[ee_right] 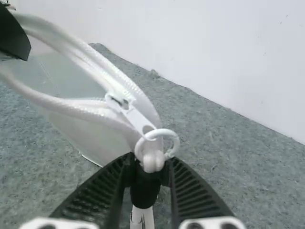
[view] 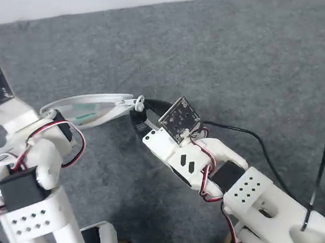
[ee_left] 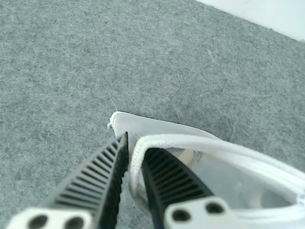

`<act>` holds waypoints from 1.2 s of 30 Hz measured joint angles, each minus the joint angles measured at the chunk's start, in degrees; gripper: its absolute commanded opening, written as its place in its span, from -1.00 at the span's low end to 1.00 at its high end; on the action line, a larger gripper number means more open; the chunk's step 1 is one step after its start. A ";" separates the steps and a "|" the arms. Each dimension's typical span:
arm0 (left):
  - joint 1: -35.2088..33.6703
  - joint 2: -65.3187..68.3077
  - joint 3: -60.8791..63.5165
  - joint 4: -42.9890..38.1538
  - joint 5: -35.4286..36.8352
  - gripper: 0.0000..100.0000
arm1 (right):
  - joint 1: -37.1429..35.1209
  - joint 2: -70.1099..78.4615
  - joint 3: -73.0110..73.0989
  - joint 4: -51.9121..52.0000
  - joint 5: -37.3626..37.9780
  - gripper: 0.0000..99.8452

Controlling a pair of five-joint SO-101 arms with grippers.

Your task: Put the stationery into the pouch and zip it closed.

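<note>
My left gripper [ee_left: 134,149] is clamped on the end rim of the pouch [ee_left: 162,130], which spans between my two grippers; my right gripper [ee_right: 145,164] pinches its small zip end tab. It looks soft, light and probably floppy, so it is best held taut by rim and tab

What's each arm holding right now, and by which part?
The left pincer grips the pouch by its zip-edged rim at one end. The right pincer pinches the zip's end tab at the pouch's other end.
</note>
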 measured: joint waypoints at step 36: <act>2.55 0.00 0.09 -9.14 -11.08 -0.46 | -19.69 -32.79 -0.09 47.21 10.73 -0.99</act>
